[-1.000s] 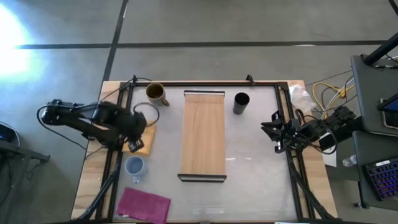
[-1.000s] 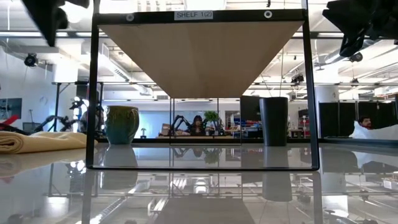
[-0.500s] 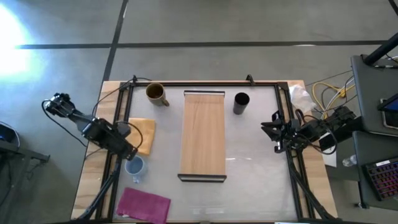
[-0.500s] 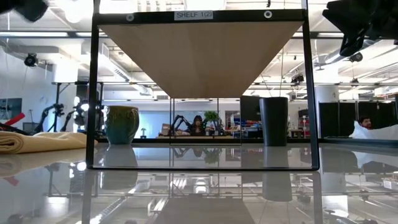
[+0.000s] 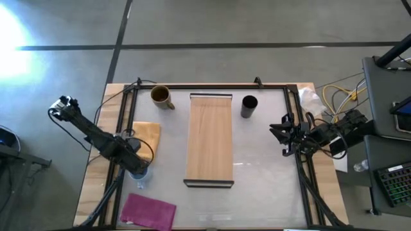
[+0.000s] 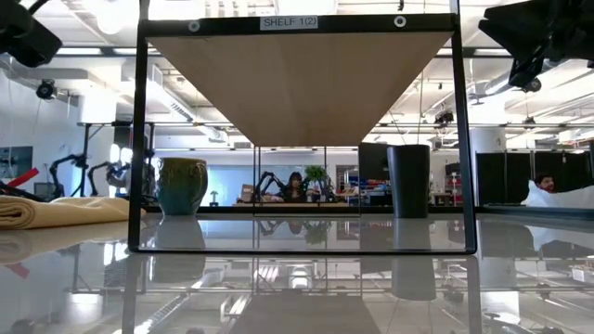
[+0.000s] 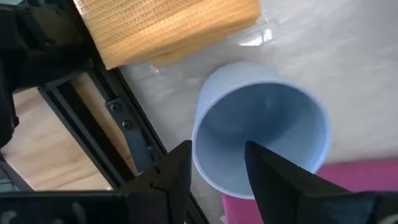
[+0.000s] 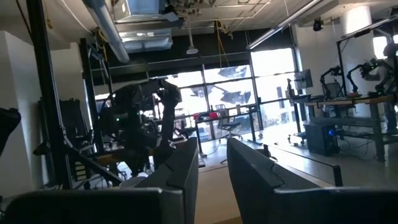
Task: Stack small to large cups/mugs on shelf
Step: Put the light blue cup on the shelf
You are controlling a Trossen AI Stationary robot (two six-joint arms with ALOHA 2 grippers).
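Note:
The small light-blue cup (image 5: 140, 176) stands upright on the table near its left edge, between the yellow cloth and the magenta cloth. My left gripper (image 5: 134, 165) is open right above it. In the left wrist view one finger (image 7: 177, 171) stands outside the cup's wall (image 7: 200, 146) and the other (image 7: 270, 171) over its inside. The mustard-brown mug (image 5: 160, 96) and the black cup (image 5: 249, 106) stand at the far side, left and right of the light-wood shelf (image 5: 209, 140). My right gripper (image 5: 282, 136) is open and empty at the table's right edge. My left gripper comes at the light-blue cup's rim (image 7: 205, 124) from above, pointing down, one finger inside and one outside. I cannot tell whether either finger touches the wall. The cup stands on the table.
A folded yellow cloth (image 5: 146, 138) lies just beyond the light-blue cup, and a magenta cloth (image 5: 149, 210) lies at the near left corner. A black frame (image 5: 125, 122) runs along the table's left edge, close to my left gripper.
My left gripper has gone from above the yellow cloth toward the table's near edge and down, and now stands over the light-blue cup. The cups and the shelf have stayed where they were.

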